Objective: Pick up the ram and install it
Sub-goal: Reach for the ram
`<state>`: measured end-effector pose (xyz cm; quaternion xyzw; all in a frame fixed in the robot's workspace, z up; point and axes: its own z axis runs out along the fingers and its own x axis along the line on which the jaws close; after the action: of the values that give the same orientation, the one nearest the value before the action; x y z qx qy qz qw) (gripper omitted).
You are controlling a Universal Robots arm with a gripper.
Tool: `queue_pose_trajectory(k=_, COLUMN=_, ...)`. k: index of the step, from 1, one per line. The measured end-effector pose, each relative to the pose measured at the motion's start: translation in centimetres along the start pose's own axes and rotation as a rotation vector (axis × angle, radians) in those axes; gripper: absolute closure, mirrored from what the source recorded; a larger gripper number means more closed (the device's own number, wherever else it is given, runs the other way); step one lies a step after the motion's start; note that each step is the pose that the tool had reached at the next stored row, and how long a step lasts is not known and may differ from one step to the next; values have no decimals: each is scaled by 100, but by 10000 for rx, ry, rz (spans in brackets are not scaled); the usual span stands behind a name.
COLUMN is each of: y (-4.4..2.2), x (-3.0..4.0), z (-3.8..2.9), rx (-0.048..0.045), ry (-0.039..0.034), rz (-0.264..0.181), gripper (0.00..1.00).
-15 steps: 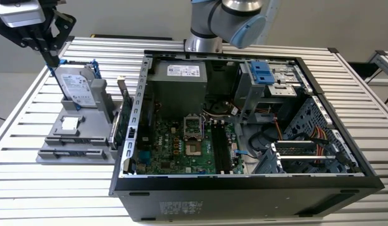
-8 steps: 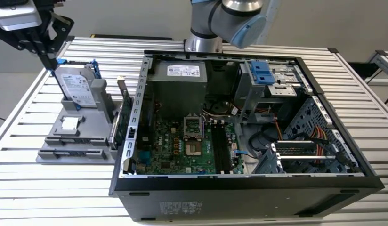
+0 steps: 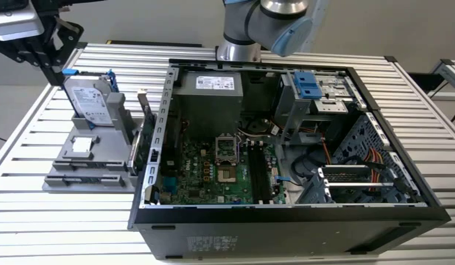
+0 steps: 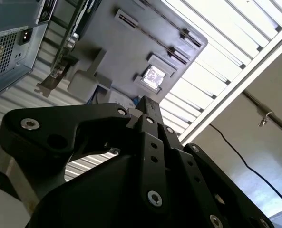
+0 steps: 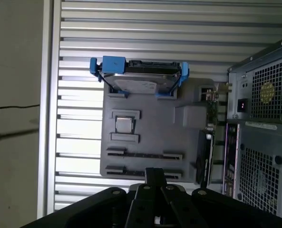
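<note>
The ram (image 3: 255,170), as I read the exterior view, is the long dark stick standing on edge in a slot of the gray fixture beside the open computer case (image 3: 286,214), upright because the slot holds it so. My tool (image 5: 155,172) hangs above the gray fixture (image 5: 150,128) on the worktop (image 3: 65,221), fingers pressed together on nothing, clear of the case and near the hard drive (image 5: 138,81). The fixture's long slots look filled, which fits a stick still to be delivered.

Ram, on the gray fixture beside the open case.
The ram (image 3: 255,172): long, thin, dark stick, on edge in a slot of the gray fixture, just beside the case; chips too small to tell.
</note>
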<state>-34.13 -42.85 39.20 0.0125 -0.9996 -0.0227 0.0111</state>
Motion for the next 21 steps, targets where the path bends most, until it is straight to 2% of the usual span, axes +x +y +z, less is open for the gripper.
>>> queue_pose_trajectory(k=21, y=-246, x=19, z=-10, rx=0, ry=-1, rz=0, gripper=100)
